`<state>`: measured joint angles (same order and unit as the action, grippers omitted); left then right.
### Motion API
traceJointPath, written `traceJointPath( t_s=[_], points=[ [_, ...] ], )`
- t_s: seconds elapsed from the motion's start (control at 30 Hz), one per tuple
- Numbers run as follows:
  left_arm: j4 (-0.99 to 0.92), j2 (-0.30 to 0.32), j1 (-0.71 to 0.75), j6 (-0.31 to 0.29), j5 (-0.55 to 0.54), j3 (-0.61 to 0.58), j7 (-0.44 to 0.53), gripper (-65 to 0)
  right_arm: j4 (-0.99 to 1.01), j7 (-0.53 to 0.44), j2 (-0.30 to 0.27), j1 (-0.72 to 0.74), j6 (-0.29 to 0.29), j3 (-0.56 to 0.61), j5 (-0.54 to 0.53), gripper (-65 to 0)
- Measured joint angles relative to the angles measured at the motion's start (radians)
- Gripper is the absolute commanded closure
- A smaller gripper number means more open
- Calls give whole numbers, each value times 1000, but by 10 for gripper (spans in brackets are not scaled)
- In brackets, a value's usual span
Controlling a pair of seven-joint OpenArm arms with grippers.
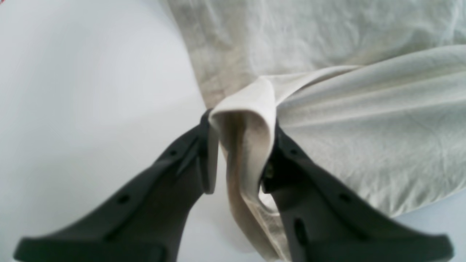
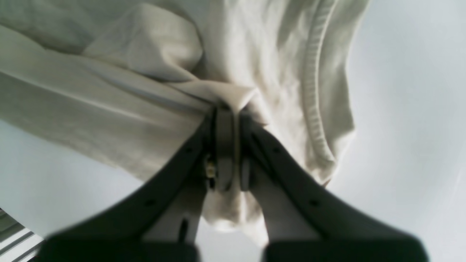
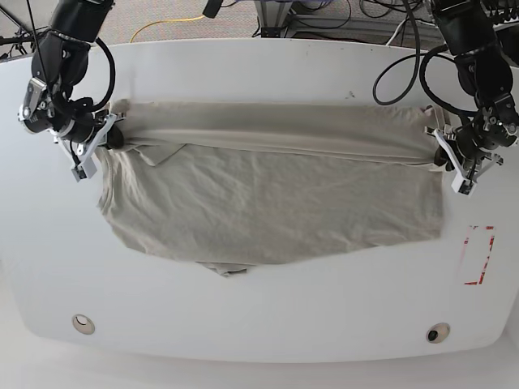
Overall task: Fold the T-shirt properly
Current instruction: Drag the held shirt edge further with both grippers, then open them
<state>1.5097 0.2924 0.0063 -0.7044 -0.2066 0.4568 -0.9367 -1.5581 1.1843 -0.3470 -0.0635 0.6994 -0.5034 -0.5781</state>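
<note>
One T-shirt (image 3: 276, 194) is lying on one white worktop (image 3: 259, 73), and two robot arms are reaching over it, each carrying one set of jaws. Two round fittings and one red rectangular marking (image 3: 480, 255) are showing on the worktop.

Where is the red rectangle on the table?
In the base view, the red rectangle is marked on the white table near that picture's right edge, just past the T-shirt and below the left tool.

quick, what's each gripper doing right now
left gripper: jaws partly apart, a fold of the T-shirt between them; grip cannot be told.
right gripper: shut on the T-shirt's edge.
</note>
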Motion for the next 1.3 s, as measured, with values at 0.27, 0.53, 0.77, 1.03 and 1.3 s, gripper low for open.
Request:
traceJointPath(
  t_s=[0.27,0.53,0.77,1.03,1.3],
  points=[
    [-25,2,-10,0,5,0,-1,-328,35,-5,-45,62,0,2,-1,-366],
    [-28,31,-55,1,4,6,-7,-365,29,-3,-116,88,0,2,-1,-523],
    [96,31,-81,5,-132,6,2,-365,-122,-3,-118,12,-1,-4,-11,-523],
    [101,61,-25,7,-330,56,-139,-364,-248,-3,-54,-121,0,-9,-3,-523],
    [108,57,153,7,-296,107,-59,-360,-240,5,37,-192,-3,-89,17,-523]
  ],
)
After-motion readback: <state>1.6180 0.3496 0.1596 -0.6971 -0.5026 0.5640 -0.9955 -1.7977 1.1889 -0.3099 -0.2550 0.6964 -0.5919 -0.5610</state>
